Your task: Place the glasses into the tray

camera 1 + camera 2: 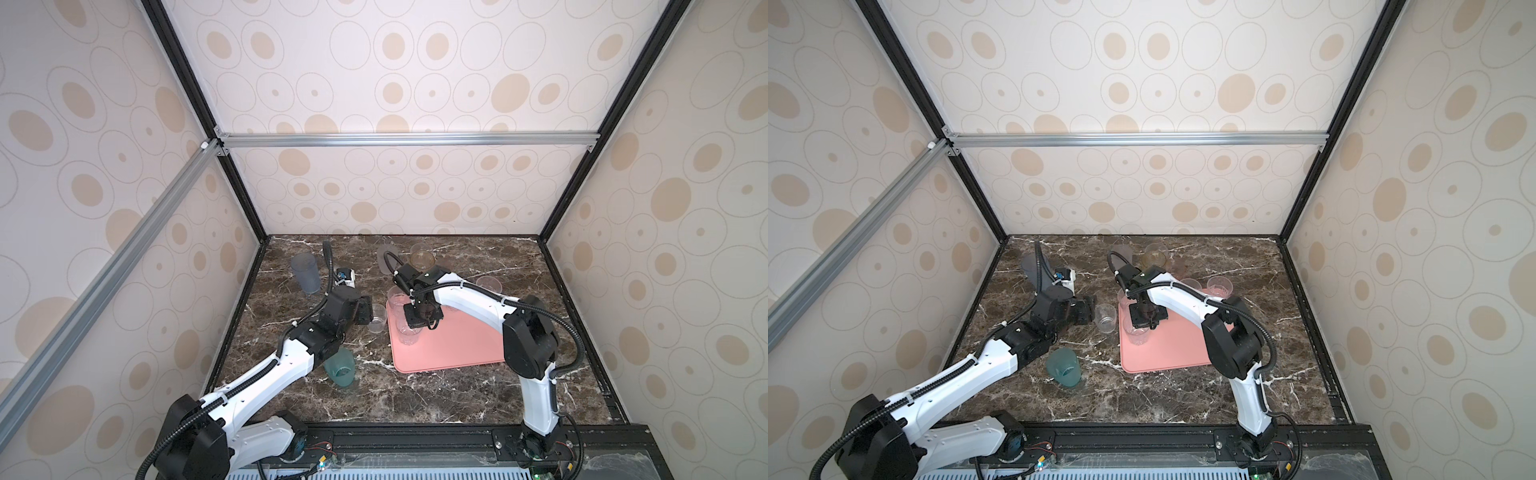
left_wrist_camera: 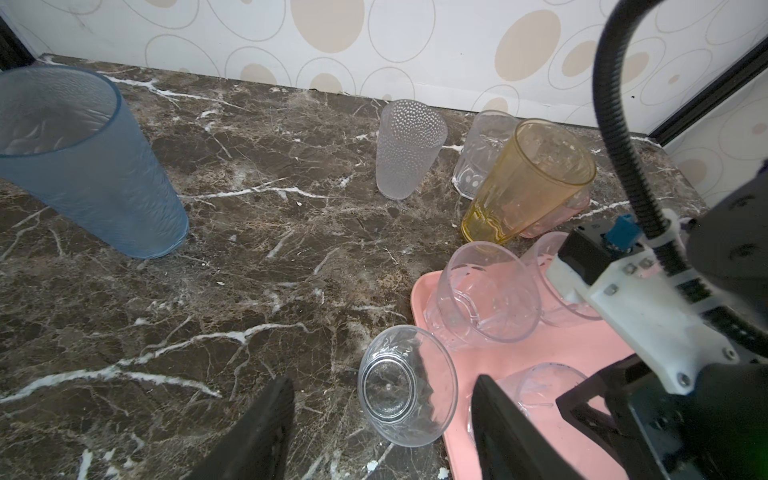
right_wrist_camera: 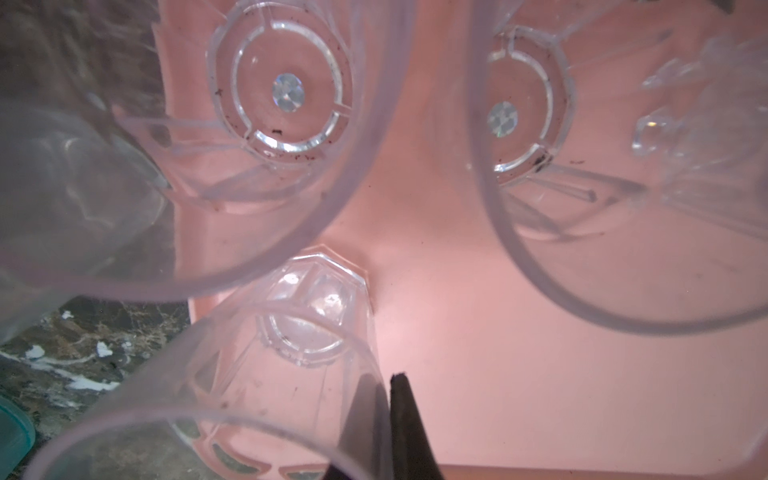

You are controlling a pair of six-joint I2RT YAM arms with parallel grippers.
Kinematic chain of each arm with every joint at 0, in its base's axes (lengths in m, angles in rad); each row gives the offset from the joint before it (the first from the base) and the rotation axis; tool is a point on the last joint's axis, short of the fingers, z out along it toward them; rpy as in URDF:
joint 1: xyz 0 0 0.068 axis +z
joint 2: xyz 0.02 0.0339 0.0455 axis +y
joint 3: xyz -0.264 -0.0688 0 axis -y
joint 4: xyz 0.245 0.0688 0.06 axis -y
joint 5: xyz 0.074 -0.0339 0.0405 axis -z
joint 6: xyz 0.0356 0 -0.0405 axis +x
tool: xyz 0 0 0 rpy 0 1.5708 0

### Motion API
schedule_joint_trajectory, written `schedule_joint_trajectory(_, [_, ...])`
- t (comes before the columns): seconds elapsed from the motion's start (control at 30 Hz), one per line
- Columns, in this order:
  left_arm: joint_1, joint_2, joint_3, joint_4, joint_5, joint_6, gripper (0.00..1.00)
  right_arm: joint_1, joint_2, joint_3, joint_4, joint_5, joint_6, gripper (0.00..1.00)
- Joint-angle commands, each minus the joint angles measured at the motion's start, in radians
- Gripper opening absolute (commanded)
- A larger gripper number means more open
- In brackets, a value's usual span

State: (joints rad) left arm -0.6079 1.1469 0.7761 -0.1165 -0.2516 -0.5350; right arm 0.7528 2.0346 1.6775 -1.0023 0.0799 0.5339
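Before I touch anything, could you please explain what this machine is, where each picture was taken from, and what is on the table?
These are two robot arms. The two wide pictures come from a camera head above; each close-up comes from a camera on one arm's wrist. On the marble table lies a pink tray with several short clear glasses on it. Off it stand others, among them a blue-grey tumbler, a teal tumbler and an amber tumbler. The right gripper is shut on the wall of one tray glass. The left gripper is open, facing a clear glass beside the tray.
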Motion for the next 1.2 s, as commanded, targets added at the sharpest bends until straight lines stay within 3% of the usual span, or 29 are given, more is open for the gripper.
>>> schedule_joint_trajectory(0.0, [-0.004,0.007,-0.001,0.006,0.0,-0.011,0.68,0.009,0.014,-0.007,-0.006,-0.003,0.019,0.02])
schedule_joint_trajectory(0.13, [-0.003,0.01,0.001,0.005,-0.001,-0.011,0.68,0.008,0.016,-0.006,-0.009,-0.006,0.022,0.05])
schedule_joint_trajectory(0.63, [-0.002,0.019,0.029,-0.02,-0.024,0.012,0.68,-0.015,-0.082,0.029,-0.049,-0.127,0.013,0.35])
schedule_joint_trajectory(0.93, [-0.001,-0.004,0.069,-0.058,-0.107,0.088,0.7,-0.195,-0.239,0.115,-0.042,-0.278,-0.034,0.38])
schedule_joint_trajectory(1.17, [-0.001,-0.045,0.059,-0.015,-0.156,0.154,0.71,-0.363,-0.256,0.172,0.076,-0.226,-0.023,0.41])
